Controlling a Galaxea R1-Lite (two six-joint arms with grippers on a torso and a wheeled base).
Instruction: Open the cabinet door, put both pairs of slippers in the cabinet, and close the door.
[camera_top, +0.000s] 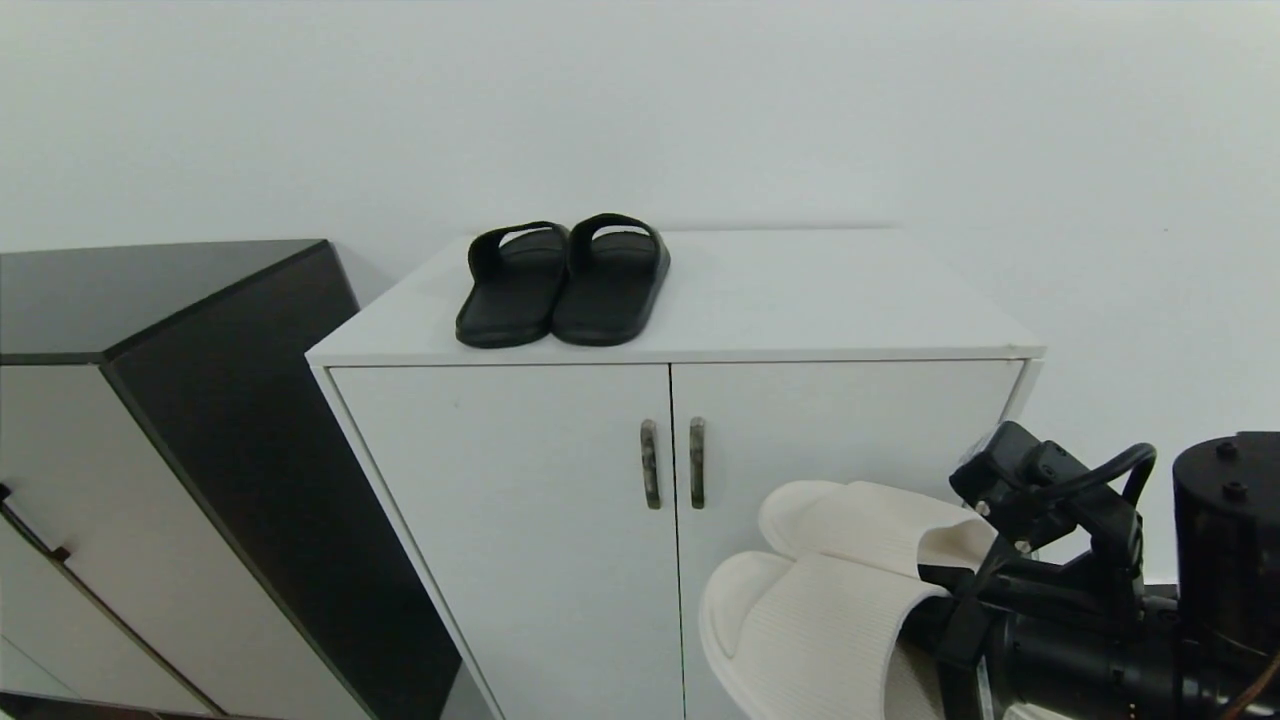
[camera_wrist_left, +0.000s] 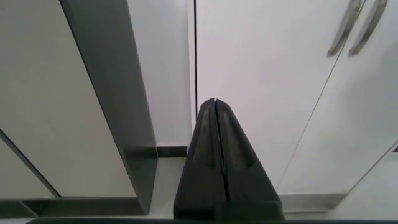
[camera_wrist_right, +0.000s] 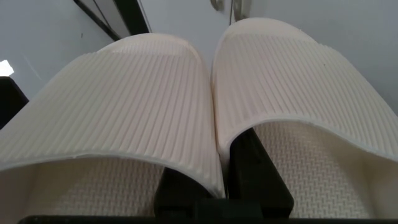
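Cabinet (camera_top: 500, 520), white, stands against a plain white wall (camera_top: 800, 120), with both doors shut and their two handles (camera_top: 650, 463) upright, side by side at the middle seam. Its flat white top (camera_top: 820, 300) carries the black pair (camera_top: 565, 285) just left of the middle. These two slippers lie touching side by side, soles down, with one end at the front edge.

A dark unit (camera_top: 230, 420) with pale fronts stands just beside the cabinet on the left, leaving a narrow gap between them. In the left wrist view that gap shows wall, a dark skirting strip and a pale floor (camera_wrist_left: 166, 186).

The white pair (camera_top: 830, 590) is off the ground in front of the right door, below the handles, with the rounded toes pointing toward the cabinet. The right gripper (camera_wrist_right: 224, 180) has its jaws clamped on this pair where the two ribbed straps meet, with one finger under each strap.

The left gripper (camera_wrist_left: 215, 106) hangs low before the left door, near the gap, jaws pressed together with nothing between them.
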